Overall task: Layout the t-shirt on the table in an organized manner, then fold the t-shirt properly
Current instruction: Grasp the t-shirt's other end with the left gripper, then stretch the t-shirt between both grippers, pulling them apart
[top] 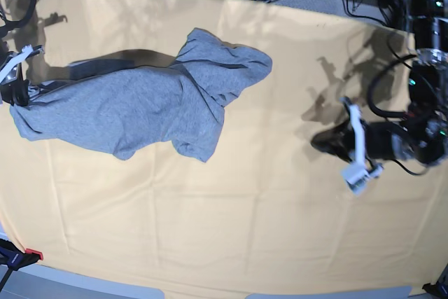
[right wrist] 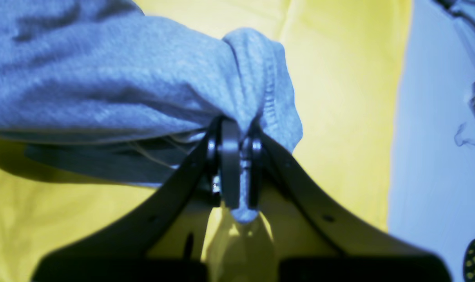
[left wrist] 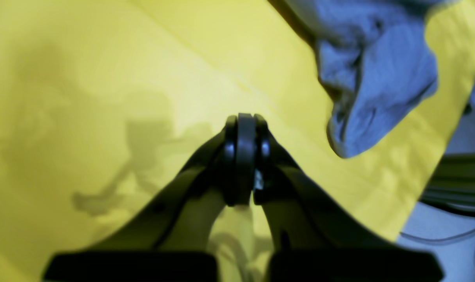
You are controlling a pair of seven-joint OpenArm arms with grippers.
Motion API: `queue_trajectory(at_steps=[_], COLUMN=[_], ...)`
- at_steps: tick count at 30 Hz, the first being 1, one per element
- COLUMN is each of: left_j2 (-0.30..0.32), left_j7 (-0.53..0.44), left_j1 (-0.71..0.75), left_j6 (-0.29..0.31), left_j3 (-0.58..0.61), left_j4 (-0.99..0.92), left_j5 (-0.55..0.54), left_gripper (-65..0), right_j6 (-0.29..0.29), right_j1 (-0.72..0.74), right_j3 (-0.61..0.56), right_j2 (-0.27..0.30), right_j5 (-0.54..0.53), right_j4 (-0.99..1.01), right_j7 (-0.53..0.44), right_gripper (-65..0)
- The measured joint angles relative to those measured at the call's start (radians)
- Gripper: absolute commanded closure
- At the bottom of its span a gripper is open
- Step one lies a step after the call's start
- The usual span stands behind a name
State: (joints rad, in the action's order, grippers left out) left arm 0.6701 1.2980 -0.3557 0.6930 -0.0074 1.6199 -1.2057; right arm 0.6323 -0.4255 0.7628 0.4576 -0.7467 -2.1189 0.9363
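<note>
Grey t-shirt [right wrist: 104,78] lies bunched, lettering hidden, hem pinched by right tool [right wrist: 237,172]; left tool [left wrist: 245,156] closed empty.

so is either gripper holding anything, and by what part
The right gripper is shut on the t-shirt, pinching a bunched, stitched hem edge. The left gripper is shut on nothing, over the bare table.
</note>
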Motion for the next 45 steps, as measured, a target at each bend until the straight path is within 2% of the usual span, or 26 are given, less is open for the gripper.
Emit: queue_trajectory(at_steps=[2,3,5,6,7,10,11,13,15,19,24,28,29,30,32,33,38,42,45], left_j2=[0.029,0.031,0.017,0.007,-0.005,-0.034,-0.046,-0.076,-0.114,-0.198,-0.280,-0.310,-0.310,-0.310,-0.310,-0.310,-0.303,-0.238,-0.188], left_j7=[0.016,0.055,0.116,0.110,0.109,0.113,0.114,0.108,0.079,0.003,-0.104,-0.237,-0.267,-0.291,-0.288,-0.275,-0.158,-0.114,-0.111], left_j1=[-0.011,-0.006,0.027,0.056,0.085,0.177,0.203,0.253,0.281,0.281,0.269,0.247,0.247,0.247,0.235,0.230,0.157,0.057,-0.045], left_j6=[0.000,0.000,0.000,0.000,0.000,0.000,0.000,0.000,0.001,0.001,0.002,0.011,0.013,0.013,0.007,0.005,0.008,0.004,0.004], left_j3=[-0.001,-0.001,0.001,0.002,0.002,0.005,0.004,0.003,0.003,0.032,0.169,0.286,0.308,0.328,0.356,0.360,0.361,0.345,0.333], left_j4=[0.003,0.003,0.003,0.003,0.003,0.001,0.001,0.001,0.001,-0.012,-0.054,-0.058,-0.057,-0.057,-0.057,-0.057,-0.059,-0.068,-0.070], left_j5=[-0.076,-0.117,-0.185,-0.215,-0.240,-0.237,-0.234,-0.234,-0.199,-0.027,0.138,0.307,0.341,0.375,0.417,0.422,0.369,0.360,0.351], left_gripper=[0.0,0.0,0.0,-3.2,-10.9,-39.7,-45.0,-47.0,-47.0,-46.9,-46.9,-45.2,-41.0,-32.4,-7.9,0.0,0.0,0.0,0.0], right_j6=[0.000,0.000,-0.001,-0.001,-0.002,-0.003,-0.003,-0.002,0.013,0.023,0.023,0.023,0.023,0.023,0.023,0.023,0.023,0.023,-0.005], right_j1=[-0.002,-0.005,-0.006,-0.005,-0.005,-0.010,-0.013,-0.014,-0.016,-0.014,-0.014,-0.014,-0.014,-0.014,-0.015,-0.014,-0.014,-0.014,-0.010], right_j3=[0.000,0.000,0.000,0.000,0.000,0.000,0.000,0.000,0.000,0.000,0.000,0.000,0.000,0.000,0.000,0.000,0.000,0.000,0.000], right_j2=[-0.001,-0.001,-0.002,-0.007,-0.013,-0.029,-0.032,-0.045,-0.050,-0.050,-0.050,-0.050,-0.050,-0.048,-0.048,-0.048,-0.048,-0.048,-0.049], right_j5=[-0.014,-0.023,-0.029,-0.029,-0.029,-0.029,-0.029,-0.033,-0.052,-0.076,-0.076,-0.076,-0.077,-0.076,-0.074,-0.075,-0.075,-0.073,-0.049], right_j4=[0.000,0.000,0.000,0.000,0.000,0.000,0.000,0.000,0.000,0.000,0.000,0.000,0.000,0.000,0.000,0.000,0.000,0.000,0.000], right_j7=[0.017,0.025,0.037,0.038,0.038,0.038,0.038,0.038,0.044,0.044,0.044,0.045,0.044,0.045,0.045,0.045,0.045,0.045,0.034], right_gripper=[0.0,0.0,0.0,0.0,0.0,0.0,0.0,0.0,0.0,0.0,0.0,0.0,0.0,0.0,0.0,0.0,0.0,0.0,0.0])
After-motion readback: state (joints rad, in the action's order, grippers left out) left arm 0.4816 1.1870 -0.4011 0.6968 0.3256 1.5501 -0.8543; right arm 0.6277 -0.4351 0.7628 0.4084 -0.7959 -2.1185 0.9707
